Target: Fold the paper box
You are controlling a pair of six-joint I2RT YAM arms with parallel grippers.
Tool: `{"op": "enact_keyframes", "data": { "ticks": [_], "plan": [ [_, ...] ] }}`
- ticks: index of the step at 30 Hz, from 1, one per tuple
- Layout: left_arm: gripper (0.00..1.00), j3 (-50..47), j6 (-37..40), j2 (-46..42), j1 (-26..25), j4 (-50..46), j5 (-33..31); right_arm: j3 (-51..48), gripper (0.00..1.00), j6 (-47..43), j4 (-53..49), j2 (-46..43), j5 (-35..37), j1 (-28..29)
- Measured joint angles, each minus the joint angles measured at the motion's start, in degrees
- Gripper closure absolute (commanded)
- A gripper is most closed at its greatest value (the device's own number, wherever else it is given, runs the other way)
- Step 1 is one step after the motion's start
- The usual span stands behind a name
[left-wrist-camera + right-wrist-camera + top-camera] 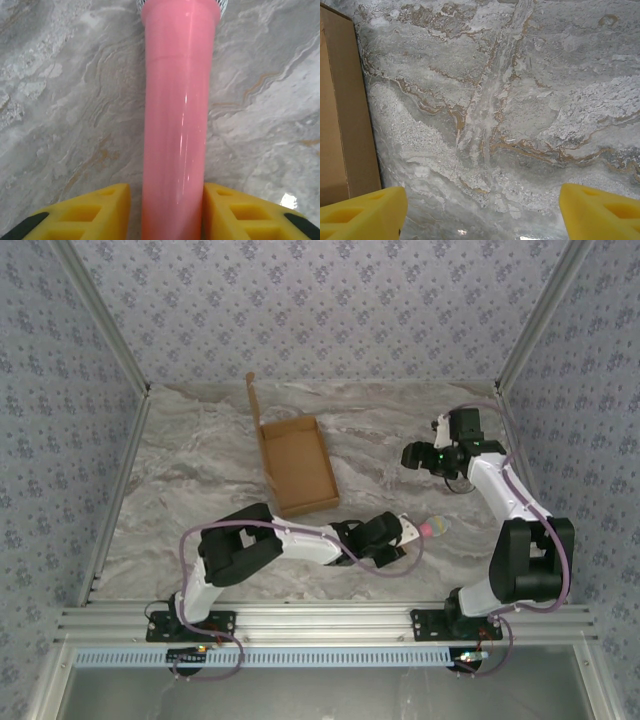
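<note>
paper box (297,468) sits on the table (200,440) left of centre, an open shallow tray with its lid flap (252,405) standing up along the left side, so not closed yet. neither arm is on it. left gripper (403,537) is well off to the box's near right, jaws straddling the handle of a pink toy microphone (177,100) lying on the marble: one pad touches it, a sliver of table shows at the other, so can't tell if it's really pinched. right gripper (480,215) hangs spread wide over bare table right of the box, whose brown wall (340,100) is at the left edge of its wrist view. my read: this step is clearing the mic, not folding. next needs a firm hold on the handle, setting it clear of the box, then both arms on the flap.
</note>
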Motion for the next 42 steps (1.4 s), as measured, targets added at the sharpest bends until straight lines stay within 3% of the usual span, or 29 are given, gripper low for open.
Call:
{"op": "enact_keyframes", "data": {
  "ticks": [9,16,23,33,42],
  "plan": [
    [0.81,-5.16,-5.14,-4.17,3.8,0.68,0.26,-0.11,0.19,1.16,-1.33,-5.35,1.22,0.37],
    [0.85,-8.59,-17.11,-12.57,11.78,1.68,2.1,-0.11,0.2,5.03,-0.76,-13.62,1.16,1.29],
    [0.85,-8.52,-30.18,-18.97,16.39,5.03,4.26,-2.78,0.21,11.39,5.29,-18.56,-0.44,6.71],
    [0.86,-8.92,-40.92,-22.82,17.99,11.1,5.22,-8.9,0.29,21.4,20.61,-18.1,-2.93,14.67],
    [0.86,-10.47,-43.74,-23.93,17.88,13.99,6.01,-11.19,0.44,27.61,31.04,-15.56,-3.89,15.58]
  ]
}}
